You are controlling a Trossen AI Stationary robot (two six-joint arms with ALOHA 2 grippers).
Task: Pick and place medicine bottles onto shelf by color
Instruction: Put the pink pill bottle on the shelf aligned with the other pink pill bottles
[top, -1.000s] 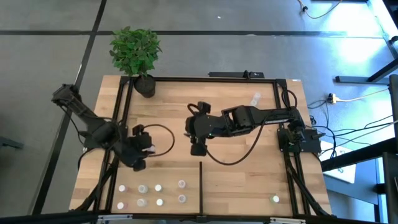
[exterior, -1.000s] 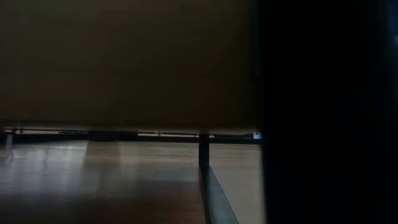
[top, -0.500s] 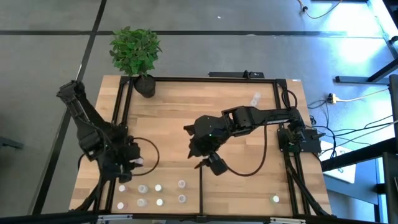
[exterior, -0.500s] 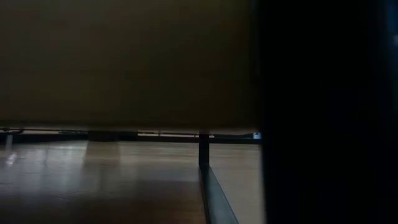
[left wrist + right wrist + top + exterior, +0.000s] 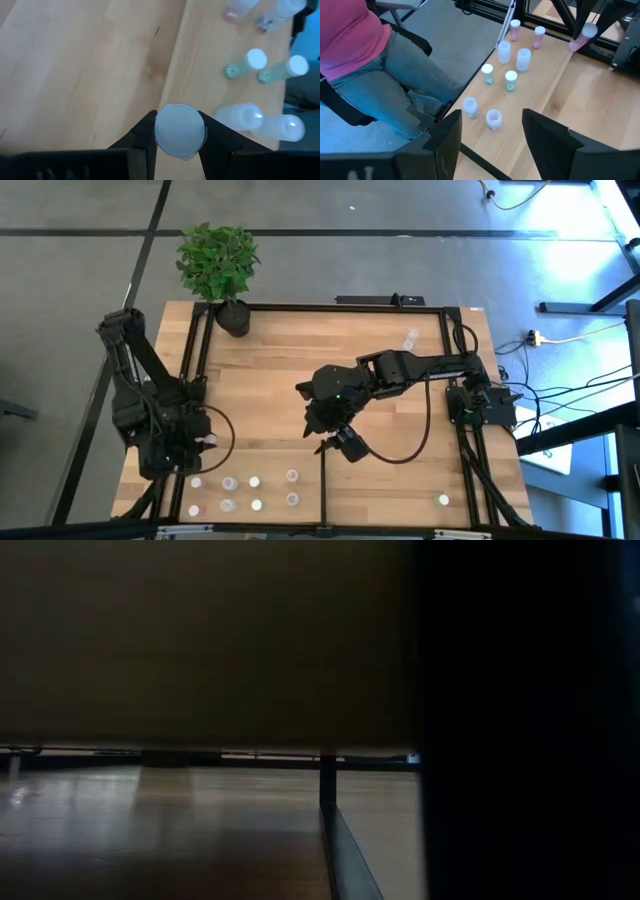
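Note:
My left gripper (image 5: 203, 443) is shut on a small pinkish medicine bottle with a white cap (image 5: 180, 131), over the near left part of the light-wood shelf (image 5: 270, 370). It also shows in the right wrist view (image 5: 581, 37). Several more bottles (image 5: 254, 482) stand upright on their bases near the shelf's near left edge. One stands in the near right section (image 5: 441, 500), and one lies at the far right (image 5: 411, 338). My right gripper (image 5: 335, 445) is open and empty by the black divider bar (image 5: 322, 475), its fingers wide apart in its wrist view (image 5: 491, 120). My left gripper pinches the bottle between its two fingers (image 5: 142, 135), which sit on opposite sides just under the white cap (image 5: 180, 131). The fingers come from above, pointing down. The bottle is tilted in the hold, cap toward the wrist camera. Whether its base touches the shelf I cannot tell.
A potted plant (image 5: 220, 265) stands at the far left corner. Black rails (image 5: 195, 360) edge the shelf. A person in a pink top and jeans (image 5: 380, 65) sits beyond the near edge. The low view is mostly blocked by something dark; only a strip of shiny surface and a dark bar (image 5: 327, 780) show.
My left gripper has gone toward the table's left and near edges with the bottle still in its hold, ending beside the standing bottles. My right gripper has swung toward the near edge, to the divider bar, and turned; it has kept still for the last half second.

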